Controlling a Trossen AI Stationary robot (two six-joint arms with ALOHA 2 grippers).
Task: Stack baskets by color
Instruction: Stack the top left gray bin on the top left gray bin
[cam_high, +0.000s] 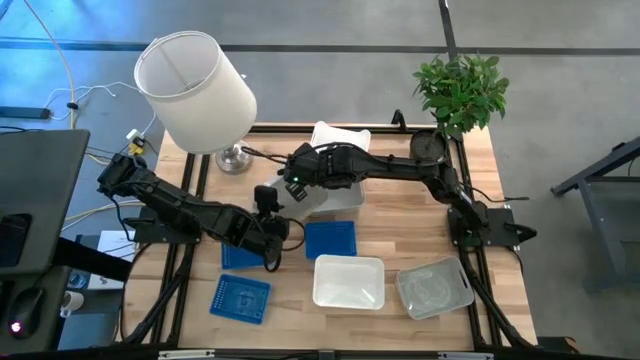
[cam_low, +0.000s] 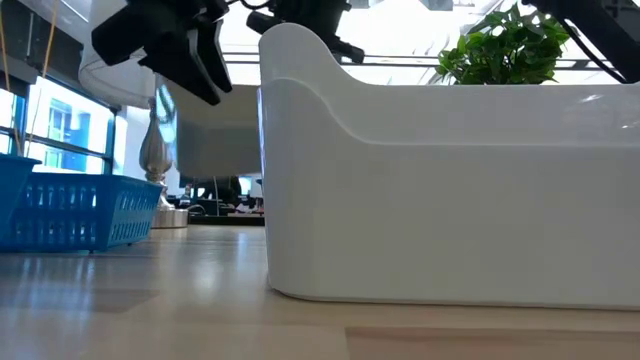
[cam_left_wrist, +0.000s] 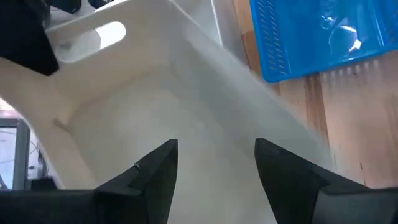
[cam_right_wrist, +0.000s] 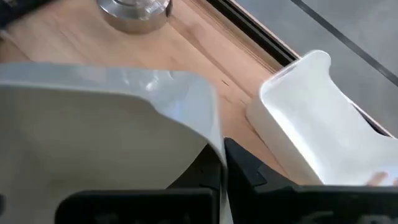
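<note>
My right gripper (cam_right_wrist: 221, 163) reaches in from the table's right and is shut on a white basket (cam_high: 335, 197) over the table's middle. My left gripper (cam_left_wrist: 217, 149) stands open just on the near left of that basket (cam_left_wrist: 155, 93), its fingers apart from it. Another white basket (cam_high: 340, 135) sits at the far edge. On the near half lie three blue baskets (cam_high: 330, 240), (cam_high: 240, 255), (cam_high: 240, 297), a white one (cam_high: 348, 282) and a clear one (cam_high: 432, 288), all flat on their bottoms. My right gripper pinches the upper rim of one wall (cam_right_wrist: 214, 140) of the middle white basket between its two fingers, close to a rounded corner. The fingers slant down at it from the far right. The basket hangs tilted below them; whether its low end touches the table I cannot tell.
A lamp with a big white shade (cam_high: 195, 90) and a metal foot (cam_high: 235, 158) stands at the far left. A potted plant (cam_high: 460, 90) stands at the far right corner. In the low view the near white basket (cam_low: 450, 190) fills the foreground.
</note>
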